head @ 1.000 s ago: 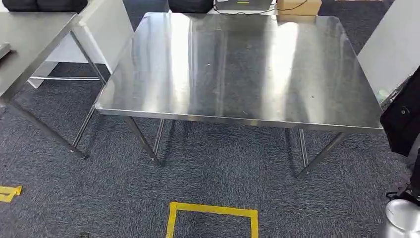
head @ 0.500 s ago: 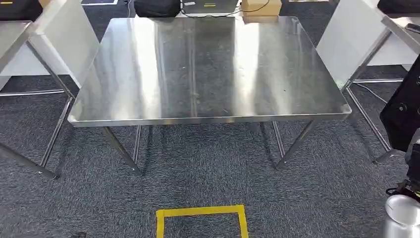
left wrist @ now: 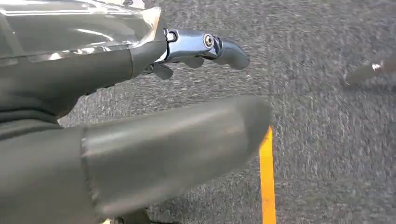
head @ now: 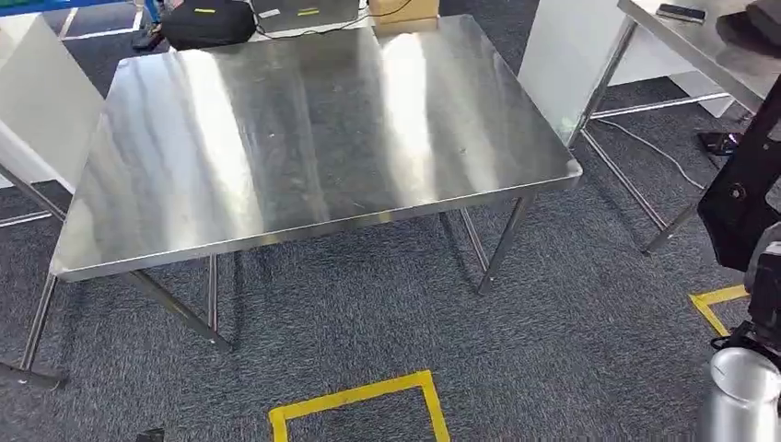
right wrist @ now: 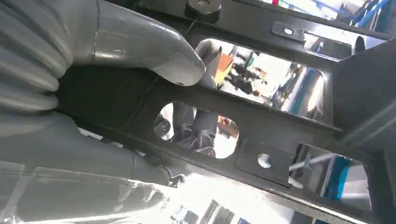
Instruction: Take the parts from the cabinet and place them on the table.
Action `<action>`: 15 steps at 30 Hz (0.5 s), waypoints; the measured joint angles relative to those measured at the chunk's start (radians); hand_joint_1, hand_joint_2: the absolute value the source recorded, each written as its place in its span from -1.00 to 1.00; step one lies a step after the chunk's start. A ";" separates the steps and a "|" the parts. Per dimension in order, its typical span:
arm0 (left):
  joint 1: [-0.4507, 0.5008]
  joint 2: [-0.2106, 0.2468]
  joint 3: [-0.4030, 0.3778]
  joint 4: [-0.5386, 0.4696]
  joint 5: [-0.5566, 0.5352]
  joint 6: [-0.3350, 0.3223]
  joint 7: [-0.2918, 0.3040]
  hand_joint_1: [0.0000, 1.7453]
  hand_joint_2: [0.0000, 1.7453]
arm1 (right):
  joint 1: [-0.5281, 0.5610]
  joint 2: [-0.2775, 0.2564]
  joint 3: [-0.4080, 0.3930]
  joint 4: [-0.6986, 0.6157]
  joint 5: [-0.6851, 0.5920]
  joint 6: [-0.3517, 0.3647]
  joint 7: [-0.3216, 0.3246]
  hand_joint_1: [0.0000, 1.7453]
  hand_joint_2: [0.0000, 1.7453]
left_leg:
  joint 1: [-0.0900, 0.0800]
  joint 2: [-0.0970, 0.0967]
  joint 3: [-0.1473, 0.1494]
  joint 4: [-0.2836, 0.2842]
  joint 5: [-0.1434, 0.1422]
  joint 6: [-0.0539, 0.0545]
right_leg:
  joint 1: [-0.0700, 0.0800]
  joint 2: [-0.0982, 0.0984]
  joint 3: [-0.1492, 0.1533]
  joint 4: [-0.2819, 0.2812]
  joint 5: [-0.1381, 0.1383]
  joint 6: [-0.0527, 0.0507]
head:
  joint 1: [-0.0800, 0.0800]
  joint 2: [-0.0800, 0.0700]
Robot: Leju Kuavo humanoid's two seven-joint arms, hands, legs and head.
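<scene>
yellow tape square (head: 355,405) on grey carpet (head: 571,331), black bag (head: 207,20) and cardboard box (head: 402,9) beyond

Table: I saw the steel table (head: 304,138) standing on grey carpet (head: 553,350), its top shiny.
Far edge: a cardboard box (head: 403,9) and a black bag (head: 207,23) sat just beyond it.
Floor: yellow tape (head: 355,398) marked the carpet near me.
</scene>
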 joint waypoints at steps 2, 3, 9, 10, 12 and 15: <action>0.001 -0.001 0.000 0.000 0.000 0.011 0.002 -1.00 -1.00 | 0.000 0.000 0.000 0.008 -0.004 -0.010 0.000 0.96 1.00 | 0.007 0.000 -0.041 0.064 -0.001 -0.005 | 0.000 0.014 0.000 0.000 0.000 0.000 | 0.000 0.000; 0.001 -0.001 0.000 0.000 0.000 0.013 0.002 -1.00 -1.00 | 0.000 0.000 0.001 0.011 -0.006 -0.014 0.000 0.96 1.00 | 0.009 0.000 -0.037 0.047 0.018 -0.005 | 0.000 0.017 0.001 0.000 0.000 0.000 | 0.001 0.000; -0.004 -0.002 -0.001 0.000 -0.005 0.024 0.003 -1.00 -1.00 | 0.002 -0.005 0.003 0.018 -0.028 -0.035 0.000 0.96 1.00 | 0.018 -0.017 0.089 -0.242 0.151 0.001 | 0.005 0.038 -0.003 0.002 0.005 0.022 | 0.003 0.000; -0.004 -0.004 -0.002 0.001 -0.010 0.029 0.009 -1.00 -1.00 | 0.002 -0.009 0.003 0.018 -0.032 -0.037 0.000 0.96 1.00 | 0.018 -0.016 0.089 -0.245 0.152 0.001 | 0.014 0.038 -0.005 0.004 -0.002 0.017 | 0.003 0.000; -0.005 -0.004 -0.004 0.001 -0.015 0.032 0.020 -1.00 -1.00 | 0.010 -0.010 0.003 0.018 -0.034 -0.041 0.000 0.96 1.00 | 0.001 -0.015 0.086 -0.238 0.150 0.012 | 0.006 0.039 0.002 -0.011 0.008 0.027 | 0.003 0.000; -0.010 -0.002 -0.013 0.000 -0.032 0.054 0.044 -1.00 -1.00 | 0.022 -0.014 0.005 0.019 -0.037 -0.047 0.000 0.96 1.00 | 0.000 -0.015 0.091 -0.258 0.145 0.055 | -0.001 0.039 0.004 -0.002 0.034 0.065 | 0.002 0.000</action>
